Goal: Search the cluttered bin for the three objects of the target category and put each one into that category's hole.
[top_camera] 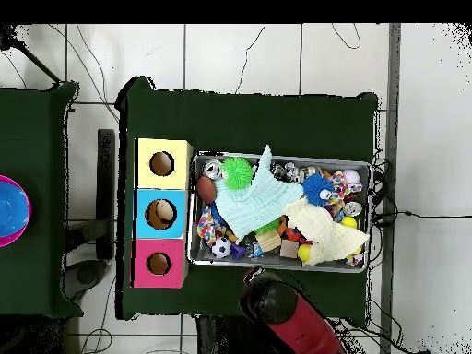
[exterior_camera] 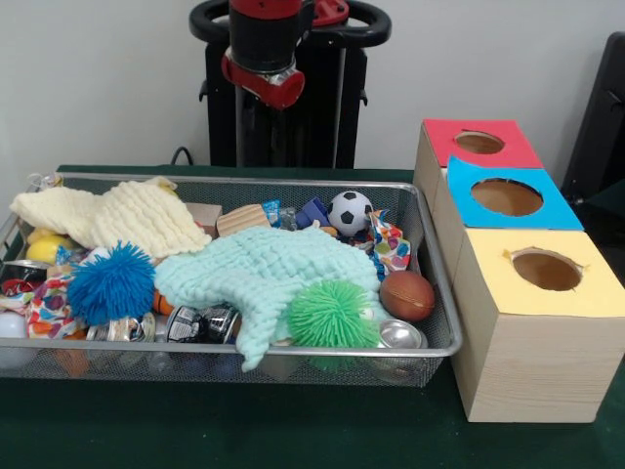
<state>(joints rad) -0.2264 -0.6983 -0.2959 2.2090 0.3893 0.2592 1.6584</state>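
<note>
Bin (exterior_camera: 430, 239) looks full, cloths covering much of the clutter. Hole (exterior_camera: 479, 143) shows nothing inside, so sorting seems unstarted. Pincer state: cannot tell

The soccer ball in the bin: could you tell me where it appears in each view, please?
Front view: the soccer ball lies at the bin's far rim, right of centre.
Overhead view: the soccer ball is in the bin's lower left corner.
Shared landmark: the red-topped box's hole is the nearest hole.

Robotics lab: pedestal-mounted arm (exterior_camera: 266, 49), green-clothed table (top_camera: 249, 115), floor cables (top_camera: 277, 51).
</note>
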